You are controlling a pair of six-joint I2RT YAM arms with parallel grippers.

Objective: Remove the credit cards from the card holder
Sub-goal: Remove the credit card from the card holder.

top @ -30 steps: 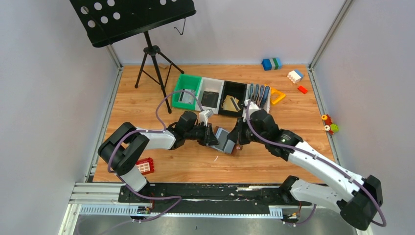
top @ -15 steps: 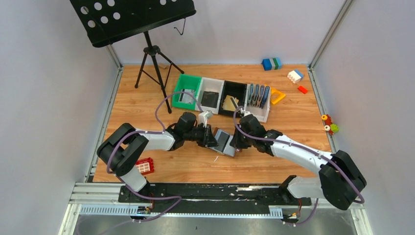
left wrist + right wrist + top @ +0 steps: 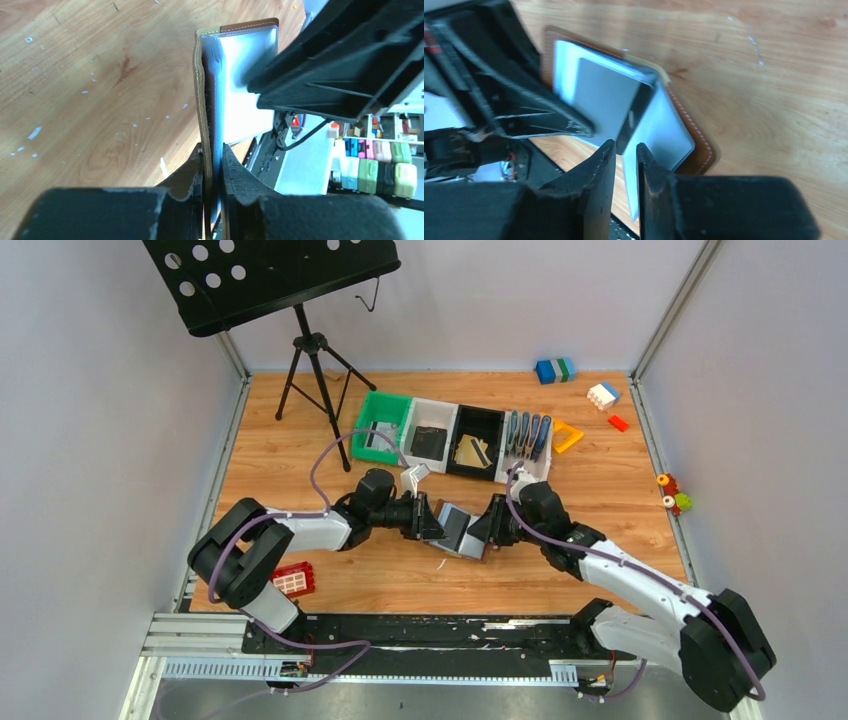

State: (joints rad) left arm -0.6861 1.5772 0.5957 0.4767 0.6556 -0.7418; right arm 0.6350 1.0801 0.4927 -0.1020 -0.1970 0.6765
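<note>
The small brown leather card holder (image 3: 458,528) is held open between both arms, over the middle of the wooden bench (image 3: 280,450). The left gripper (image 3: 212,155) has its jaws closed on the holder's cover and a grey-blue pocket leaf. The right gripper (image 3: 625,150) has its jaws slightly open around a pale pocket leaf. A silver-grey card (image 3: 601,97) sits in the pocket beside it.

Further back, a green plastic bin (image 3: 395,400) holds a grey flat piece (image 3: 377,440). A white bin (image 3: 437,410) holds a flat black card (image 3: 432,443), and a black bin (image 3: 490,418) holds a gold card (image 3: 470,452). A white tray (image 3: 535,475) holds a row of upright blue-grey holders (image 3: 527,432).
</note>
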